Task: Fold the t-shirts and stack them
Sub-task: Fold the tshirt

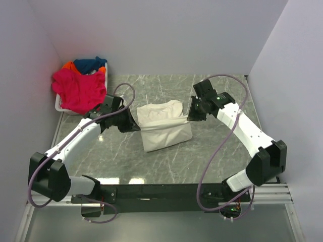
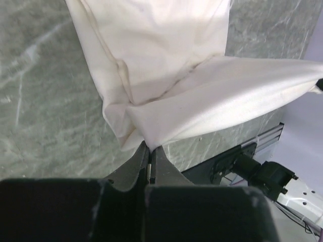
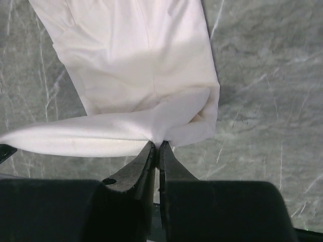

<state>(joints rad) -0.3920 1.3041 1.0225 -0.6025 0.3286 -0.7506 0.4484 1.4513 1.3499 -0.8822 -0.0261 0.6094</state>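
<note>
Your left fingers (image 2: pixel 146 156) and right fingers (image 3: pixel 150 154) each pinch the cream t-shirt (image 1: pixel 164 126) at its nine and three o'clock edges on the table (image 1: pixel 166 162).

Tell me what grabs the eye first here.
The cream t-shirt lies mid-table, with the left gripper and right gripper each shut on one side of it and a fold pulled taut between them. Next comes the magenta t-shirt spilling over the white basket in the far-left corner, with a dark blue t-shirt and an orange t-shirt behind it.
</note>
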